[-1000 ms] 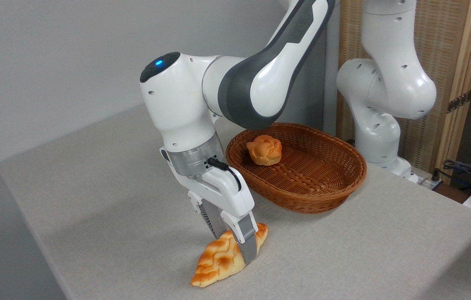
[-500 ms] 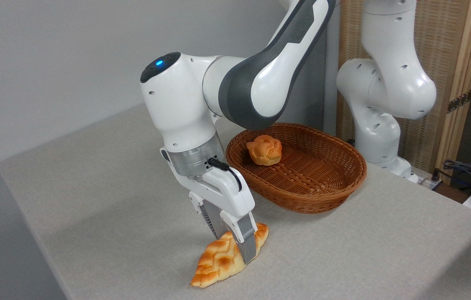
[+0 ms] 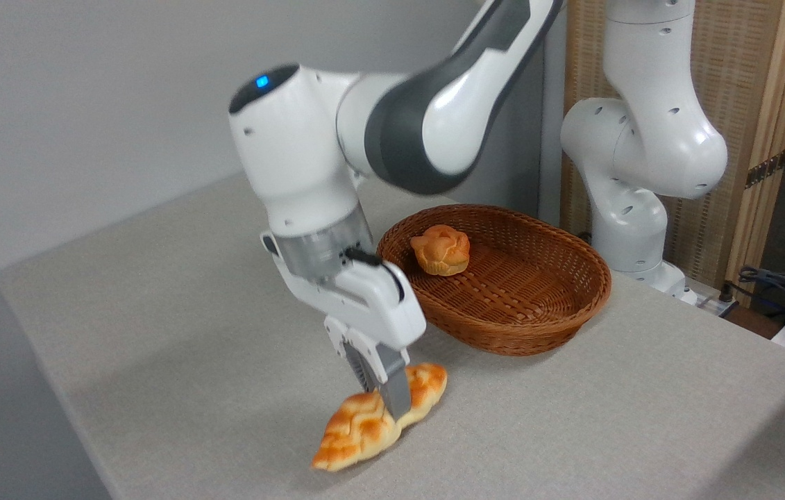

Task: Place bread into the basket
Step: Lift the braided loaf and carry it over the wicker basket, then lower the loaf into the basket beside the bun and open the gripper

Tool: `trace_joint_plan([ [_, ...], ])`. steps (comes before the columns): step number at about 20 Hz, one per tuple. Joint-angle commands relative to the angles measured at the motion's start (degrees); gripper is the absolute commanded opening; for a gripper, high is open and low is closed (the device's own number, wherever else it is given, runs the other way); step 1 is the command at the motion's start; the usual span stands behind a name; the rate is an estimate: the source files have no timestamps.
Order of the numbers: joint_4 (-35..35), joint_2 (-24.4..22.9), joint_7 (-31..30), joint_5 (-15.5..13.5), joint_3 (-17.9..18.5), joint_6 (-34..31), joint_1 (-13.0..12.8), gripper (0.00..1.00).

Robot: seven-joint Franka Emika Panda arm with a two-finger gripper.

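The bread (image 3: 357, 434), a braided golden-orange loaf with pointed ends, hangs just above the table near the picture's bottom edge. My gripper (image 3: 385, 399) is shut on the bread at its middle, one grey finger in front and one behind. The loaf tilts, with its left tip low and its right tip higher. The basket (image 3: 545, 326), oval brown wicker, stands behind and to the right of the gripper.
A small round orange bun (image 3: 441, 251) lies in the basket's far left part. The white base of the arm (image 3: 635, 201) rises behind the basket. A wooden screen and cables (image 3: 781, 288) are at the far right. The table runs on past the picture's bottom edge.
The arm has risen a little and the bread has come up off the table with it, pinched narrower at its middle. The basket and bun have not moved.
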State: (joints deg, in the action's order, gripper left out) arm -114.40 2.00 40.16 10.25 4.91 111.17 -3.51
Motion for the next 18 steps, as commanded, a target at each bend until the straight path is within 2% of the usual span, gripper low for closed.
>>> trace_joint_plan([
  [1, 3.4, -6.6, 1.3, -1.1, 0.3, -11.4, -0.6, 0.06],
  [4, -0.5, -13.8, 3.5, -3.3, -0.1, -22.8, -1.9, 0.07],
  [8, -14.2, -28.0, 5.2, -5.2, -0.2, -23.7, -2.4, 0.11],
  [11, -21.9, -31.0, 9.5, -5.2, -0.2, -22.9, -2.6, 0.21],
  [12, -24.1, -30.9, 9.4, -5.2, -0.2, -21.6, -3.9, 0.24],
  [14, -25.6, -30.8, 9.2, -5.2, -0.2, -20.6, -5.9, 0.39],
  [15, -25.7, -30.7, 9.4, -5.2, -0.2, -20.7, -5.9, 0.54],
  [16, -25.8, -30.6, 9.6, -5.2, -0.2, -20.7, -5.9, 0.56],
  [17, -26.0, -30.6, 9.6, -5.2, -0.2, -20.7, -5.9, 0.74],
  [18, -26.3, -30.4, 9.4, -5.2, -0.2, -20.6, -5.9, 1.0],
])
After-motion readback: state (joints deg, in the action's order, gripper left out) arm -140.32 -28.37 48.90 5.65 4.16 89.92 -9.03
